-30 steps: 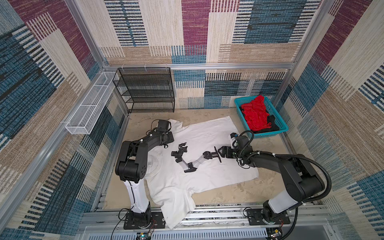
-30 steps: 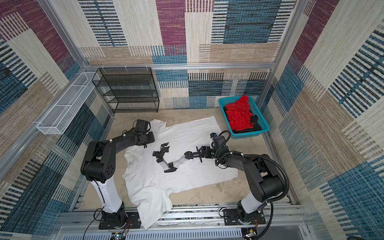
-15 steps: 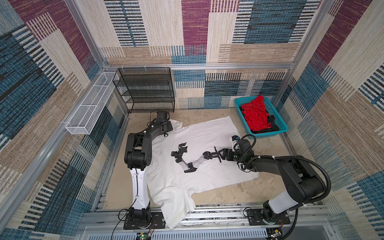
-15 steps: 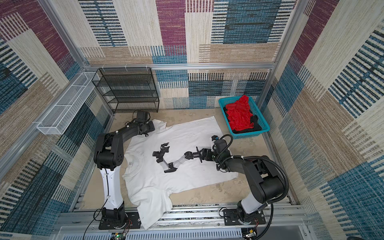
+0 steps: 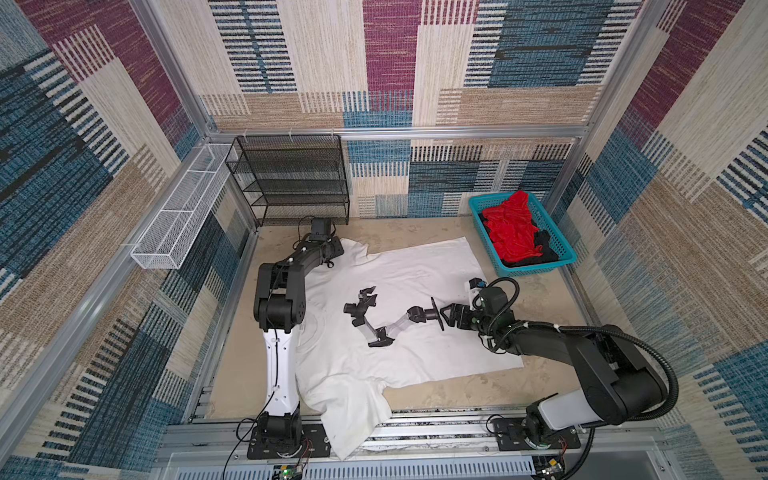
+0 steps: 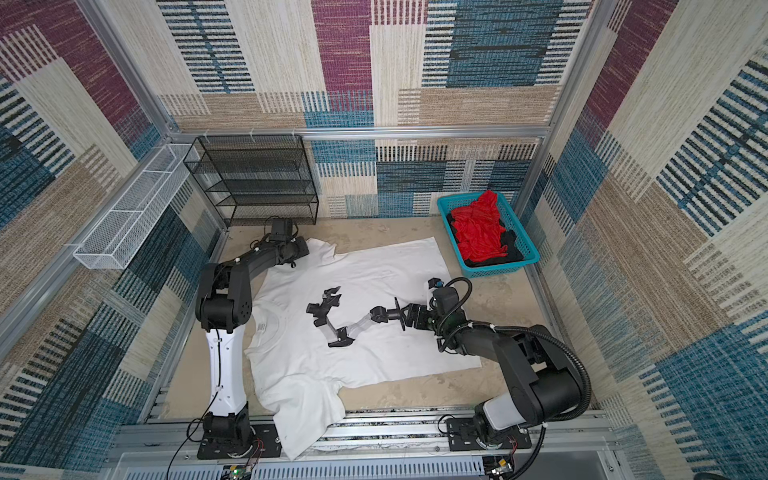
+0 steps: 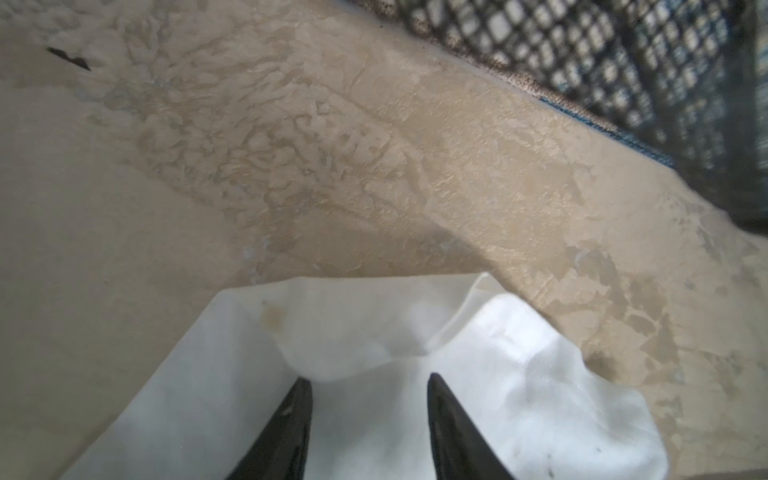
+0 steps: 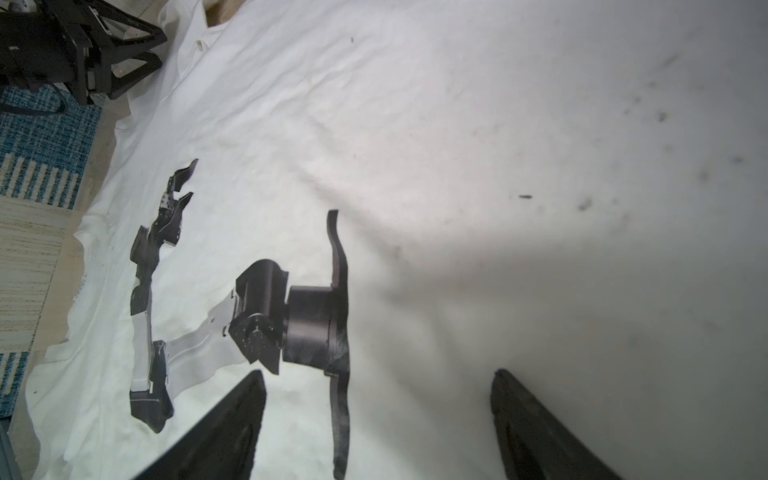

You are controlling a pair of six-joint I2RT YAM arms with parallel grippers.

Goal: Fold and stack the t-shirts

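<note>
A large white t-shirt with a black-and-grey robot-arm print lies spread on the table, and one sleeve hangs over the front rail. My left gripper is at the far-left sleeve. Its jaws stand apart over the white cloth and pinch nothing. My right gripper is open wide, low over the shirt next to the print's base. A red t-shirt lies crumpled on a black t-shirt.
Both of those shirts fill a turquoise basket at the far right. A black mesh rack stands against the back wall, close behind the left gripper. A white wire basket hangs on the left wall. A metal rail runs along the front.
The left arm has reached farther toward the back-left corner, its elbow swinging in, and its jaws have parted a little over the sleeve. The right arm has drawn back a little toward the front right.
</note>
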